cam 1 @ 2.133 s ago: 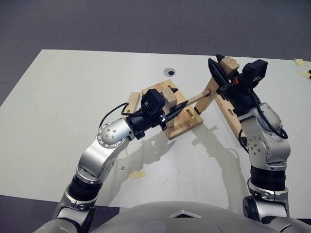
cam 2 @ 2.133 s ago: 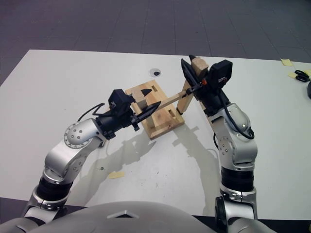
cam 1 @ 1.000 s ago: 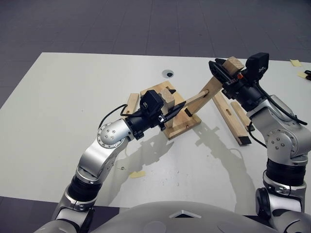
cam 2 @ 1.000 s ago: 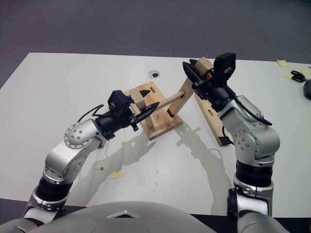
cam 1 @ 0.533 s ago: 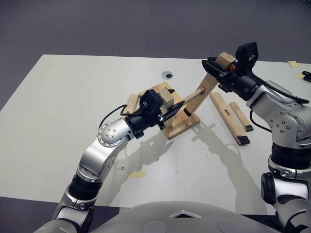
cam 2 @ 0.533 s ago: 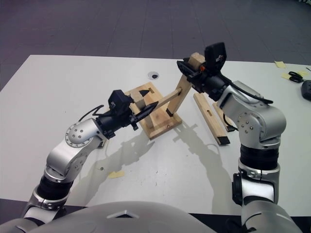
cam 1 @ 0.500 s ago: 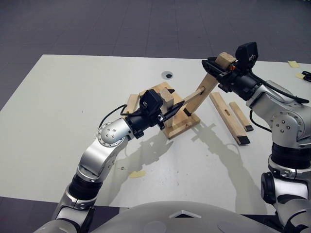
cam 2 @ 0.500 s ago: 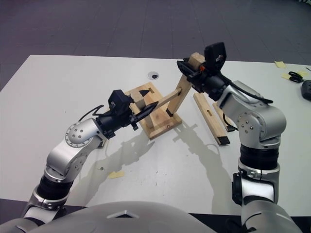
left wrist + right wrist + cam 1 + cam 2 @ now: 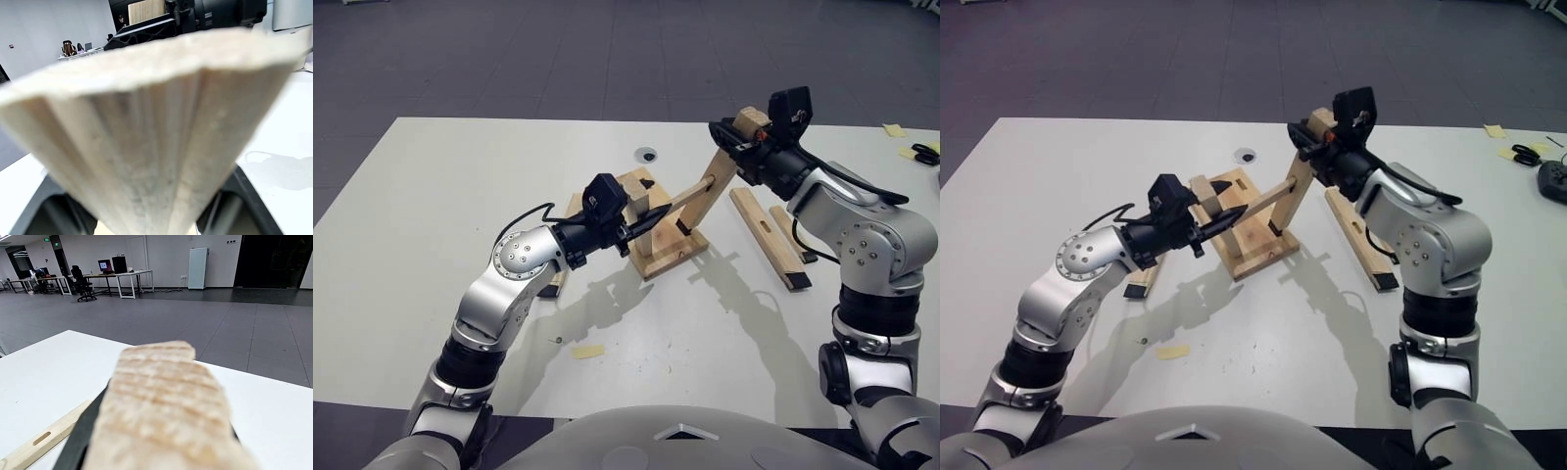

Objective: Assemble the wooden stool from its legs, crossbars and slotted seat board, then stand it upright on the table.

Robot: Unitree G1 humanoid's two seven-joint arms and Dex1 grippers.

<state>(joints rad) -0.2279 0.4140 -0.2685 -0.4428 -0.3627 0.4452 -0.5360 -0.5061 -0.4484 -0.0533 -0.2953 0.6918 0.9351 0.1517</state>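
Centre-left, the left tool (image 9: 1229, 217) clamps a short leg (image 9: 1202, 190) over the slotted seat board (image 9: 1253, 245) on the tabletop (image 9: 1058, 166). Upper right, the right tool (image 9: 1307, 139) grips a tilted leg (image 9: 1295, 186). Its crossbar (image 9: 1263, 201) likely needs straight, slow entry.

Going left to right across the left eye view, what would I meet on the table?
Yellow paper scrap → slotted seat board, where the left hand grips a wooden block → long leg held up by the right hand → two loose bars lying flat → yellow notes.
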